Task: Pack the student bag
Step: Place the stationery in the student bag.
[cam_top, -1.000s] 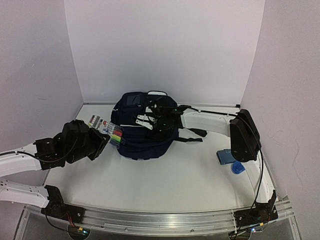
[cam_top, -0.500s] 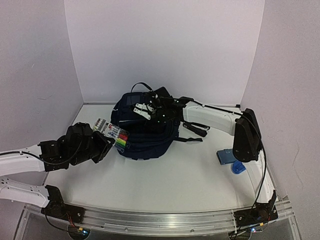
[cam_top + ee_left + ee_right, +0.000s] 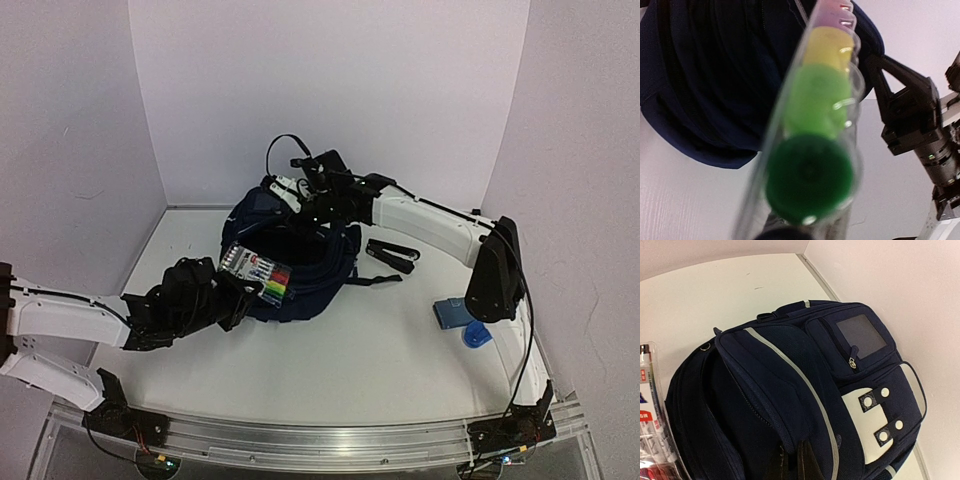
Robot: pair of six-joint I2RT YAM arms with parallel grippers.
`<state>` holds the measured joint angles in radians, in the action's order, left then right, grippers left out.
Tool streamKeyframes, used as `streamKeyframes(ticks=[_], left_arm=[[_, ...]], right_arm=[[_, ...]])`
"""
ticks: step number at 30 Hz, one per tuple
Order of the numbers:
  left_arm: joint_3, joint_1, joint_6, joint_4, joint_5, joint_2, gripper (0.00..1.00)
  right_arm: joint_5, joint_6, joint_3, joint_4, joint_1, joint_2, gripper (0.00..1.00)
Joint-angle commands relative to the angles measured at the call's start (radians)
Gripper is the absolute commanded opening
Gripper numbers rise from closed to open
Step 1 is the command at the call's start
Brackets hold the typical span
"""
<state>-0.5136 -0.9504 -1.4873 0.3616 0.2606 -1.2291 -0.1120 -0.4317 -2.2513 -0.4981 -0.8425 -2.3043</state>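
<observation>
The student bag [image 3: 318, 268], navy with pale stripes and a white buckle patch [image 3: 871, 426], sits at the back middle of the table. My right gripper [image 3: 306, 194] [image 3: 793, 463] is shut on the edge of the bag's front flap and holds it raised, so the main compartment gapes. My left gripper [image 3: 231, 291] is shut on a clear pack of coloured markers [image 3: 256, 272], held level beside the bag's left side near the opening. In the left wrist view the dark green cap [image 3: 807, 175] fills only the lower middle of the frame. The pack's end [image 3: 651, 420] shows at the left edge of the right wrist view.
A black stapler-like object [image 3: 392, 255] lies right of the bag. A small blue pouch [image 3: 450, 313] and a blue plastic piece [image 3: 477, 337] sit near the right arm's upright link. White walls close in the back and both sides.
My right gripper shut on the bag's flap and lifted it up and back. My left arm carried the marker pack to the right, toward the bag's opening.
</observation>
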Motion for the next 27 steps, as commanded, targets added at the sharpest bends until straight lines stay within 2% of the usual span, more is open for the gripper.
streamKeyframes(ticks=[1, 10, 21, 27], left_arm=[[0.061, 0.0, -0.109, 0.358, 0.052, -0.056, 0.0], [0.028, 0.046, -0.196, 0.638, -0.042, -0.309, 0.0], [-0.121, 0.152, -0.193, 0.661, -0.147, -0.435, 0.0], [-0.176, 0.214, -0.229, 0.817, -0.205, -0.541, 0.0]], right_arm=[[-0.091, 0.08, -0.062, 0.099, -0.009, 0.078, 0.0], [-0.154, 0.095, -0.009, 0.099, -0.009, 0.134, 0.0], [-0.233, 0.056, 0.164, 0.099, -0.009, 0.253, 0.0], [-0.249, 0.065, 0.179, 0.1, -0.009, 0.272, 0.0]])
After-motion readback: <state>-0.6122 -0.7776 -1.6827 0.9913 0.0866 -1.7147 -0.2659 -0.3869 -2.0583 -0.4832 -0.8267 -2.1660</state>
